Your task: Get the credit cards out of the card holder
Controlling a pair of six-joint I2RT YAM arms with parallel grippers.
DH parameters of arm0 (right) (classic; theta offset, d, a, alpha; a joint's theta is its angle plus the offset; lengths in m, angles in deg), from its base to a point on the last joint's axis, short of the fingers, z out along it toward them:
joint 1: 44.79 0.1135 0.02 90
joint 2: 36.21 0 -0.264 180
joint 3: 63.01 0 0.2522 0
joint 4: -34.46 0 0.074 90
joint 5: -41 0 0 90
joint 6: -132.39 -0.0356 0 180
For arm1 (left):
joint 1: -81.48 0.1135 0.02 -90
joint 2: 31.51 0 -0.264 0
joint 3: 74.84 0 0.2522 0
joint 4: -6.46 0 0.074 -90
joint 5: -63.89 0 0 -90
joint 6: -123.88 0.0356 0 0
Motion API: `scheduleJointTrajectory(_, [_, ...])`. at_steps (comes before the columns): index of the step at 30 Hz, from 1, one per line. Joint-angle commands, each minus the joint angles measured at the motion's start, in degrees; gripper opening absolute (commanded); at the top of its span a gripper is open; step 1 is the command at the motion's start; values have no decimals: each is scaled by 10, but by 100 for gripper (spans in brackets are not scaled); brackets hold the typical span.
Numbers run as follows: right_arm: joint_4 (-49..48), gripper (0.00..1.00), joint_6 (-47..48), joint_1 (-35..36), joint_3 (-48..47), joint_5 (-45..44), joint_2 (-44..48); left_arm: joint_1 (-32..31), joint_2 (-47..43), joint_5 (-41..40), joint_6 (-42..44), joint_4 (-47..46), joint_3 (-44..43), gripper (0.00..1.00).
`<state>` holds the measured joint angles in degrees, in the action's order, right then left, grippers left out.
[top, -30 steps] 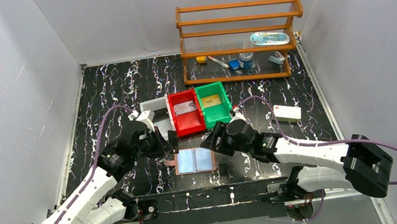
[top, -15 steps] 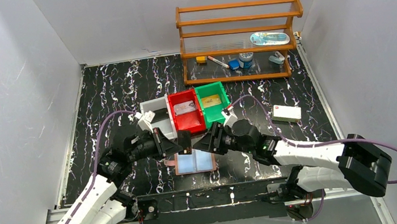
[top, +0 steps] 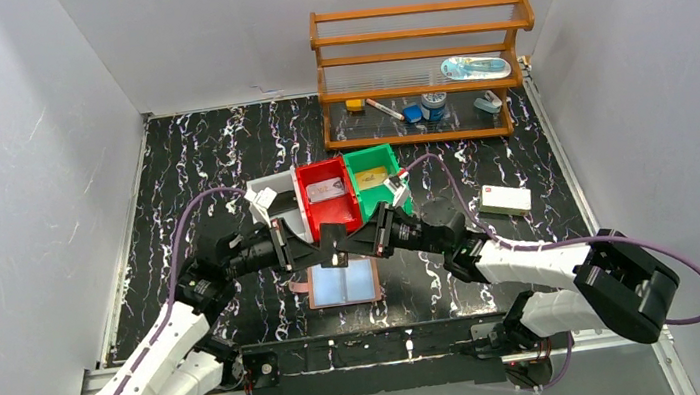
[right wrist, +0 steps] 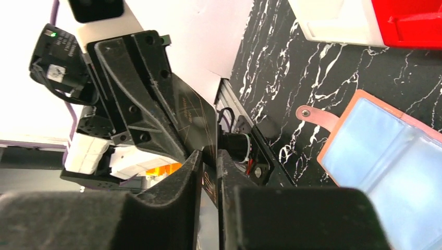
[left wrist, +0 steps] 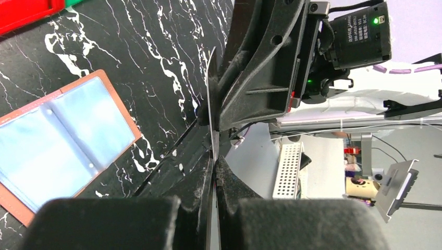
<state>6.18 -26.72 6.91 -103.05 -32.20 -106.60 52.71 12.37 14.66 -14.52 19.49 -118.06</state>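
Top view: left gripper [top: 320, 246] and right gripper [top: 359, 241] tip to tip, each clamped on one dark card [top: 334, 243], just above card holder [top: 344, 284] lying open and flat. Left wrist: card seen edge-on, pinched from both ends. Right wrist: same double grip, holder down to the right. Risk: one arm pulling before the other lets go, leaving the card bent, or dropped if both release.

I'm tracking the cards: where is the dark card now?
Top view: the dark card is pinched between the left gripper and right gripper, raised above the open card holder.
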Motion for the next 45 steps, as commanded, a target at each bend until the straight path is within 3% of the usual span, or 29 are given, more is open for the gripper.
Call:
scheduleJointTrajectory(1, [-93, 15, -7, 0, 5, 35, -5, -1, 9, 59, -34, -55, 7, 0])
scheduleJointTrajectory(6, [-90, 4, -4, 0, 7, 39, -6, 1, 20, 49, -48, -71, 3, 9])
scheduleJointTrajectory(15, [-109, 3, -10, 0, 17, 45, -8, 7, 51, 50, -113, -182, 16, 18])
scheduleJointTrajectory(20, [-102, 3, -11, 0, 25, 34, 0, 18, 43, 45, -114, -177, 15, 14])
scheduleJointTrajectory(24, [-96, 6, -15, 0, 32, 27, 3, 31, 20, 23, -105, -148, 14, 1])
scheduleJointTrajectory(26, [-91, 11, -17, -1, 34, 22, 6, 35, 15, 22, -101, -141, 15, 0])
scheduleJointTrajectory(28, [-83, 23, -19, 0, 37, 13, 12, 36, 16, 25, -82, -123, 7, 0])
scheduleJointTrajectory(32, [-31, 49, -11, 0, 36, -21, 39, 37, 22, 5, 6, -16, -49, 0])
scheduleJointTrajectory(35, [30, 59, 1, -1, 32, -49, 67, 37, 37, -59, 119, 136, -120, 0])
scheduleJointTrajectory(40, [126, 65, 22, -1, 20, -90, 109, 37, 88, -213, 298, 303, -235, 0])
scheduleJointTrajectory(45, [172, 66, 31, -1, 17, -110, 130, 37, 137, -302, 468, 344, -283, 0])
